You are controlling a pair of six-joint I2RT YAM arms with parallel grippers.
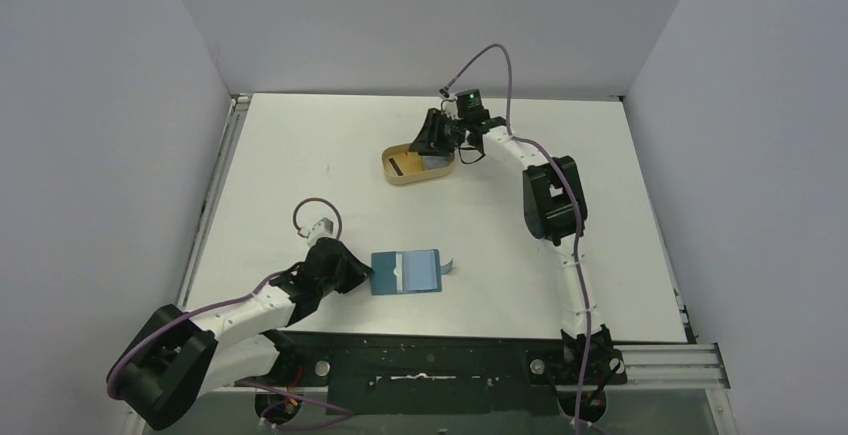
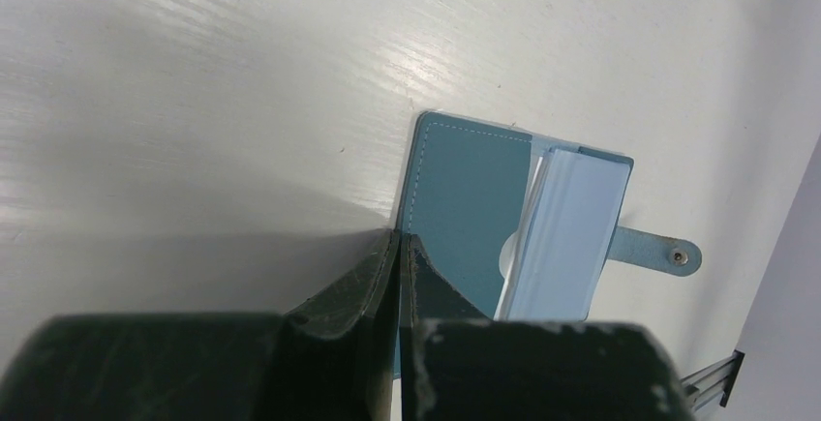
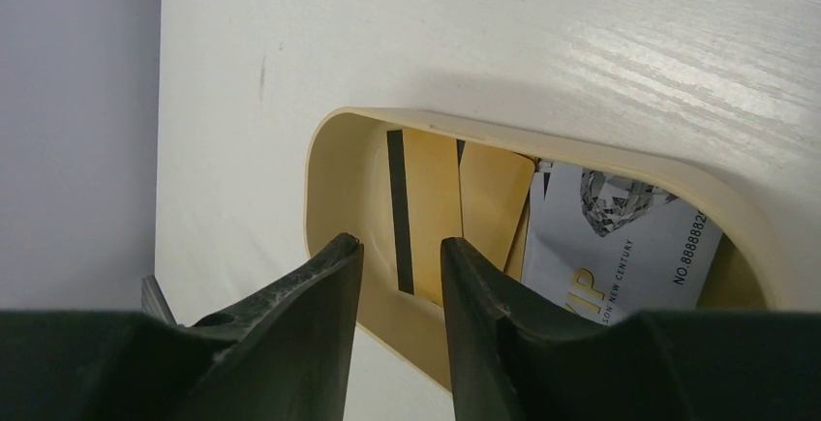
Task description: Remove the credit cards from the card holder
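My left pincer (image 2: 399,247) is low at the table (image 2: 194,102), its two fingers drawn together with only a hairline slit between them. The tips sit at the nearest edge of the holder (image 2: 465,189). One finger lies over the teal face and the other over bare table just beside it. I cannot tell whether they nip that edge or only press on it.

Beyond the tips the holder lies open and flat, with its teal half nearest me. Past that, to the right of my tips, is a pale blue-white panel (image 2: 571,227). I cannot tell whether it is a pocket or a card. Farther right, the snap tab (image 2: 653,250) sticks out from the holder's edge onto the table.

Well apart, toward the far side of the table, my right pincer (image 3: 402,247) hangs over the tan tray (image 3: 324,165). Its fingers stand apart with a clear gap and nothing in it, and the tips are just above the tray's near rim.

Straight ahead through that gap, the cards (image 3: 431,208) lie inside the tray. A gold one with a black stripe is in line with my tips, and a plain tan one (image 3: 494,198) is just to its right. Farther right is a grey VIP card (image 3: 620,247) with a printed gem, reaching the tray's far wall.
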